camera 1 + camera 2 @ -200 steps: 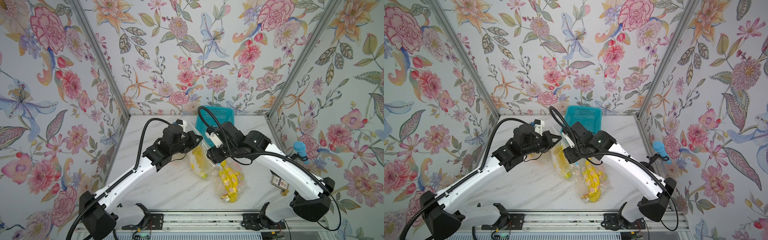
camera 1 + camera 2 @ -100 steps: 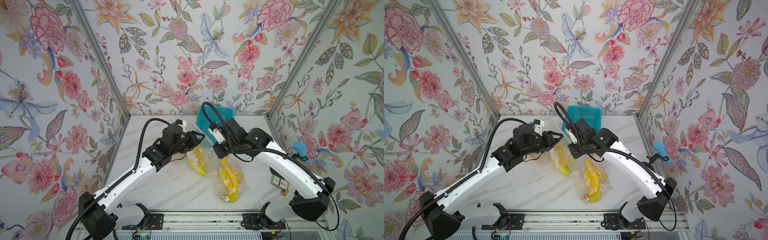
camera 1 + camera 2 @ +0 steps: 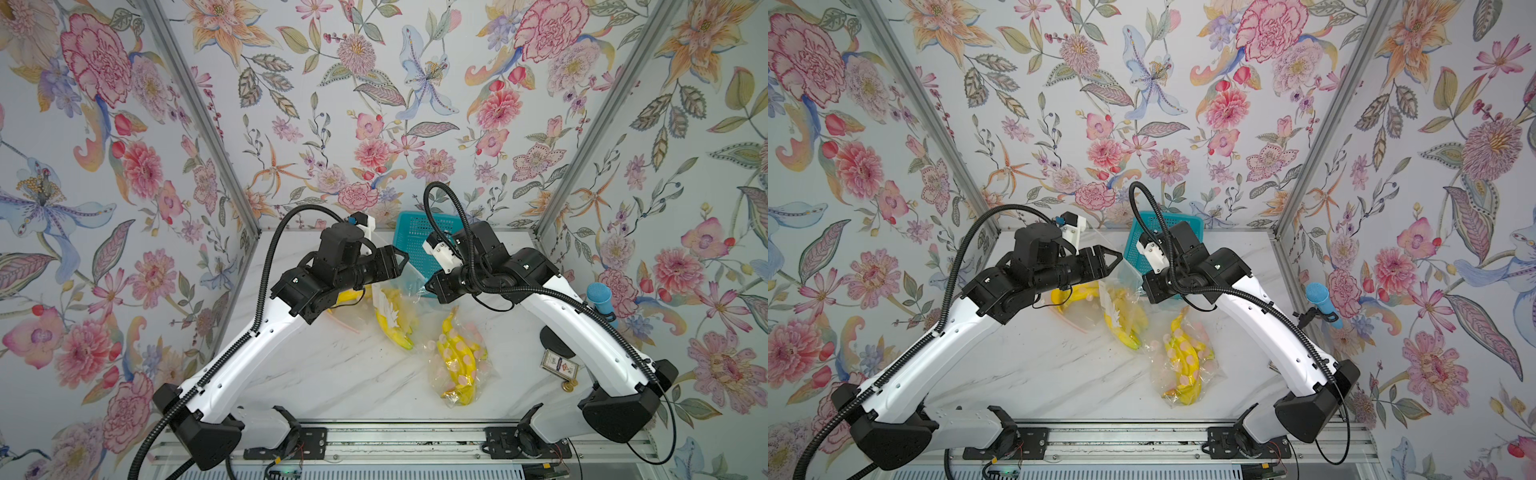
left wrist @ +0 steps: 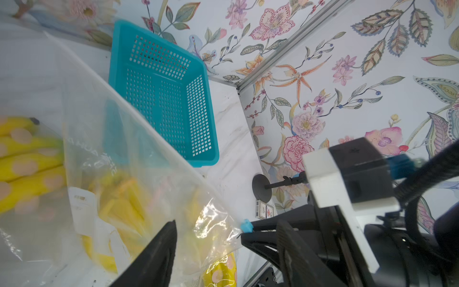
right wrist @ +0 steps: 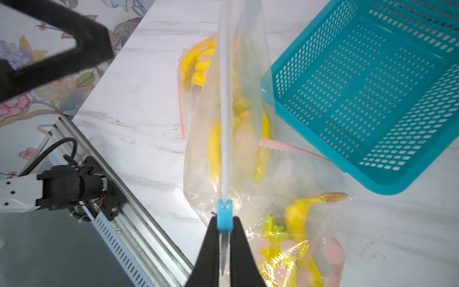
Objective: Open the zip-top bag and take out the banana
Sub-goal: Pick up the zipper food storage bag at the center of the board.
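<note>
In both top views the two arms meet at mid-frame, just in front of the teal basket (image 3: 415, 235) that stands against the back wall. The right gripper (image 5: 224, 225) is pinched tight on the top edge of the clear zip-top bag (image 3: 399, 291), its fingertips closing right at the blue slider (image 5: 224, 213). The white zip strip (image 5: 224, 99) runs away from the slider as one straight line. In a top view the bag hangs from that grip at the centre of the frame, between the two wrists. The banana (image 3: 395, 332) is inside it, plain yellow, lying lengthwise behind a white label (image 3: 384, 309). The left gripper (image 3: 1115, 258) has its jaws parted and holds nothing. In the right wrist view one of its fingers (image 5: 96, 47) stands well apart from the bag. In the left wrist view loose film of the bag lies between the jaws, though I cannot tell whether it touches them.

On the marble tabletop (image 3: 324, 374) a second bag (image 3: 457, 361), full of pink-spotted bananas, lies lower right of centre. A third bag (image 3: 349, 297) shows partly under the left wrist. At the right edge of the table stand a blue microphone (image 3: 598, 296) and a small card box (image 3: 559, 365)
</note>
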Motion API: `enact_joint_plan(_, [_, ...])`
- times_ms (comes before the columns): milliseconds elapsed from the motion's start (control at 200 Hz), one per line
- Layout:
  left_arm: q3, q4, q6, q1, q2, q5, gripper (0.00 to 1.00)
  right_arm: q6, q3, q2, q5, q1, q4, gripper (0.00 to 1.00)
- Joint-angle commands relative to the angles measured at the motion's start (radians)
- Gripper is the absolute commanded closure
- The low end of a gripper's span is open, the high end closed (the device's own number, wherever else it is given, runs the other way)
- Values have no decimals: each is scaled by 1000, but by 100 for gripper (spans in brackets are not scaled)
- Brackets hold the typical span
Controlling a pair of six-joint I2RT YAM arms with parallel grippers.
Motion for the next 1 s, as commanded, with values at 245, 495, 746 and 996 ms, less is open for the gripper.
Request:
enact_joint_plan(245, [299, -375, 691, 8, 65, -117, 33, -244, 148, -13, -274, 23, -21, 93])
enact_joint_plan(495, [139, -258, 933, 5, -104, -28, 30, -372, 150, -21, -197, 121, -69, 92])
enact_joint_plan(746, [-2, -270, 1012, 6, -185, 161, 30, -425, 96, -21, -211, 131, -56, 94])
enact_joint_plan(996, [-211, -130, 936, 1, -265, 304, 36, -408, 32, -34, -219, 132, -26, 95])
